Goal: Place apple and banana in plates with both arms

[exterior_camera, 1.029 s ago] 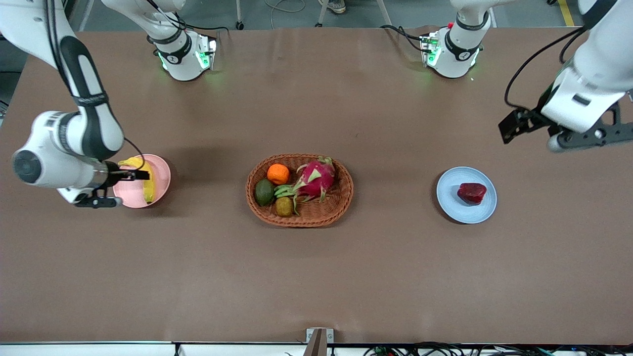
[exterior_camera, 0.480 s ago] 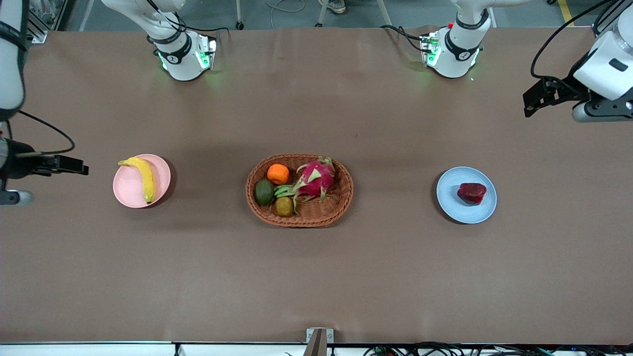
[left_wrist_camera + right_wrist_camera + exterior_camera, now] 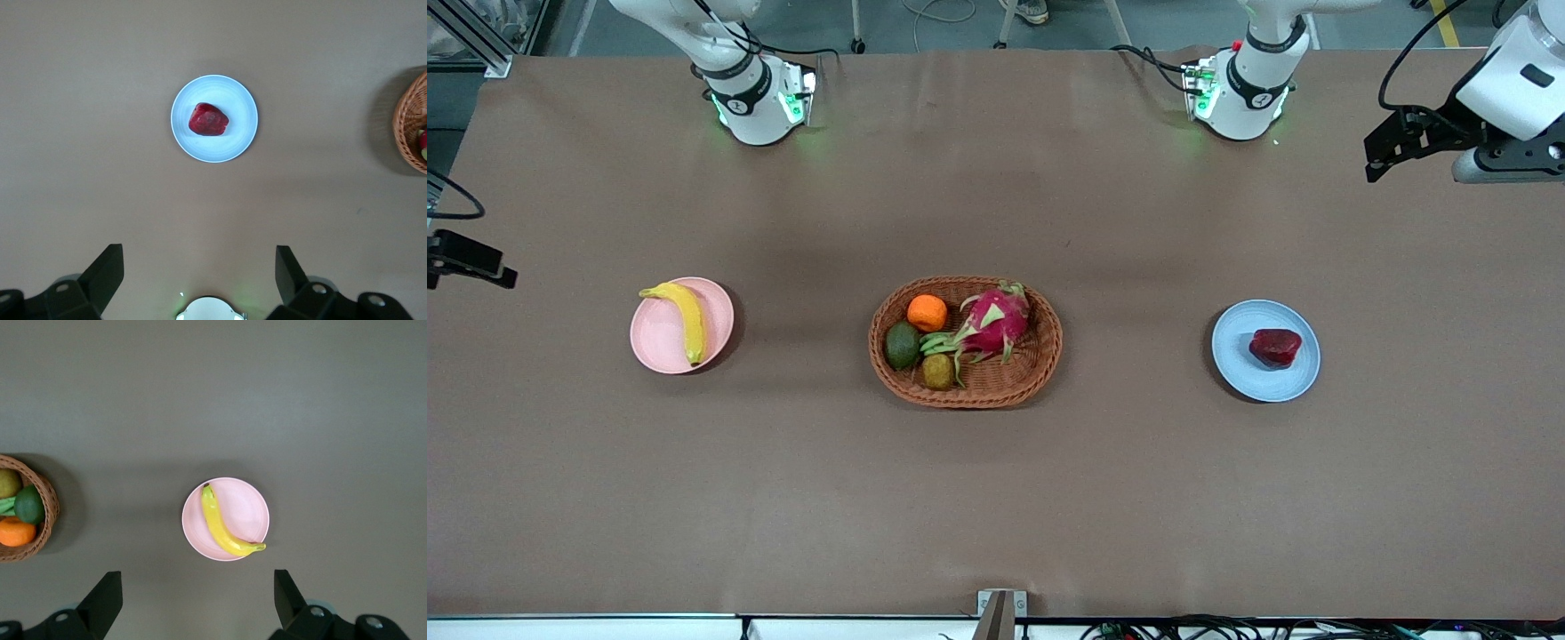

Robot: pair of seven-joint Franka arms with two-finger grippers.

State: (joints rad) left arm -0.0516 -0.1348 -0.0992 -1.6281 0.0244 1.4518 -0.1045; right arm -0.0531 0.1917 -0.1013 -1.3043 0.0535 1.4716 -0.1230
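Note:
The yellow banana [image 3: 686, 320] lies on the pale pink plate [image 3: 656, 342] toward the right arm's end of the table. The dark red apple [image 3: 1275, 347] lies on the pale blue plate [image 3: 1240, 373] toward the left arm's end. My right gripper [image 3: 471, 262] is raised over the table's end, apart from the pink plate; its wrist view shows it [image 3: 198, 597] open and empty, with the banana [image 3: 223, 528] and the pink plate [image 3: 250, 503] below. My left gripper [image 3: 1383, 151] is raised over the table's other end; it [image 3: 199, 273] is open and empty, with the apple [image 3: 208, 119] and the blue plate [image 3: 237, 140] below.
A brown woven basket [image 3: 1042, 356] stands mid-table between the plates, holding an orange [image 3: 927, 312], a pink dragon fruit [image 3: 994, 320] and other fruit. Its edge shows in both wrist views [image 3: 408, 127] [image 3: 48, 513]. The arm bases [image 3: 760, 98] [image 3: 1240, 93] stand along the table's edge farthest from the front camera.
My right gripper has left the banana on the pink plate and pulled up and away toward the table's end. My left gripper has risen farther from the blue plate.

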